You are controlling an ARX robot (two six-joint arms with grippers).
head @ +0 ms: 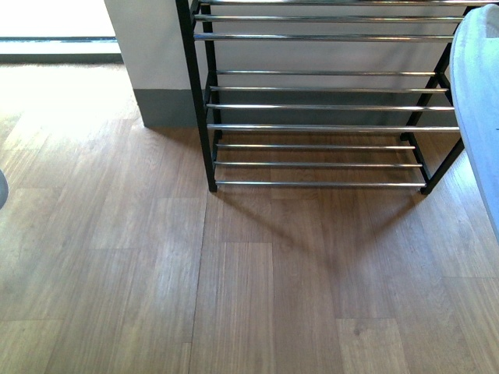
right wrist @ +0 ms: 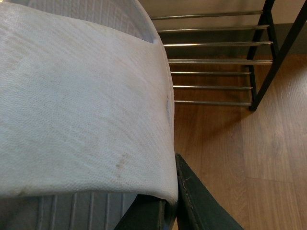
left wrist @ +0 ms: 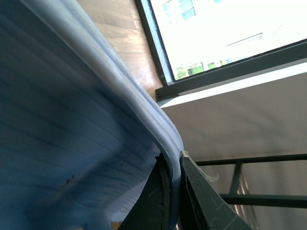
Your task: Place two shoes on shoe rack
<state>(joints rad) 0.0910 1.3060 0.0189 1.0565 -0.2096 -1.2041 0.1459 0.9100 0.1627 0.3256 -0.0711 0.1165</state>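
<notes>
Front view: a black rack (head: 327, 107) with chrome bars stands on a wooden floor (head: 234, 296) against a pale wall (head: 148, 47). A pale blue slide, the right slide (head: 479, 117), juts in at the right edge, near the rack's right end. Right wrist view: the right gripper (right wrist: 170, 189) is clamped on this slide's edge, beside its wide strap, above the floor. Left wrist view: the left gripper (left wrist: 171, 155) pinches the rim of the left slide (left wrist: 62, 120), with a window (left wrist: 225, 33) behind.
</notes>
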